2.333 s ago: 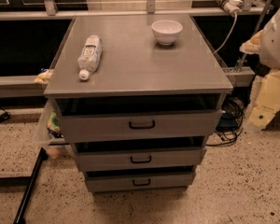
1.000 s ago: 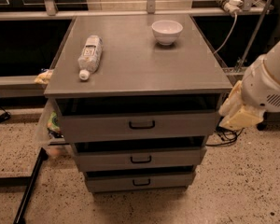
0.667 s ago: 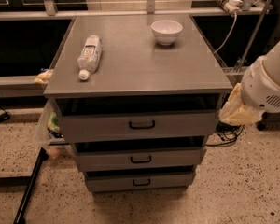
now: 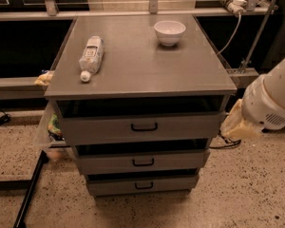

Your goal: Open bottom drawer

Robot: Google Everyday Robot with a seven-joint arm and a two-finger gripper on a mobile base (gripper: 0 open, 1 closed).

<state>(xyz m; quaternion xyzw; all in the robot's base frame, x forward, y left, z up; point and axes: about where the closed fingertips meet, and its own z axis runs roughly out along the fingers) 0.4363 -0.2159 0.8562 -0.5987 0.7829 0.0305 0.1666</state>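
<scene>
Bottom drawer (image 4: 109, 186), grey metal with a black bar handle (image 4: 143, 185), sits untouched. My gripper (image 4: 236, 126) hangs right of the grey cabinet (image 4: 133, 65); it is shut.

gripper (image 4: 235, 126) right of cabinet (image 4: 142, 65), arm (image 4: 271, 98) cut by right edge

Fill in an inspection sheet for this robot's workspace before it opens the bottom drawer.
Surface: grey cabinet top, holding two loose items.
Job's things: bottom drawer looks shut; its black handle is untouched.
Clutter: plastic bottle lying on its side; white bowl upright; bag at the cabinet's left side.
Pincer: pincer off the cabinet's right side, level with the top drawer, apart from every handle.
Cables: white cable behind the cabinet; dark cable on the floor.
Surroundings: speckled floor; metal rail behind.
</scene>
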